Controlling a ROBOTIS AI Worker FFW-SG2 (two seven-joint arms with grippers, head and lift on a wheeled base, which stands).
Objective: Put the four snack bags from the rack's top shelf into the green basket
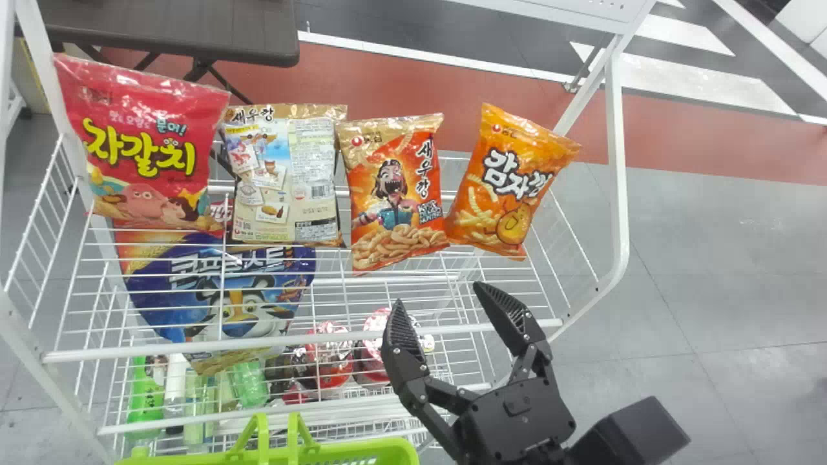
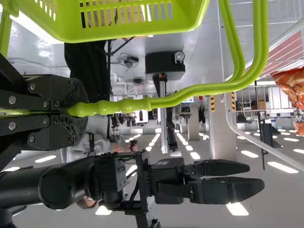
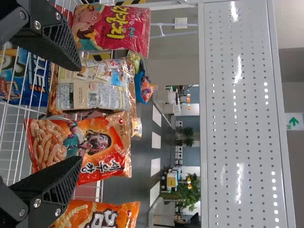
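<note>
Top shelf [image 1: 303, 344]: four snack bags [image 1: 394, 200] side by side
Under it: blue bag [image 1: 171, 303], bottles [image 1: 146, 403], cups [image 1: 329, 365]
Green basket [image 1: 362, 452]: handle [image 2: 183, 96] clamped in left gripper [image 2: 78, 109]
Right gripper [image 1: 439, 294]: fingers wide, near the bags

In the head view, the four snack bags stand in a row on the rack's top shelf [image 1: 291, 343]. The first bag [image 1: 139, 142] is at the upper left of the frame, the second bag [image 1: 284, 174] close at its right, the third bag [image 1: 395, 200] at upper centre, just beside the second. The fourth bag [image 1: 510, 184], right of centre, tilts rightward, its lower end near the third. Below the shelf, through its wires, a large bag [image 1: 245, 303] lies left of centre, bottles [image 1: 145, 394] at lower left and round containers [image 1: 331, 361] at lower centre. The basket [image 1: 362, 450] is at the bottom edge, before the rack; a table [image 1: 174, 26] stands behind it at the upper left.
</note>
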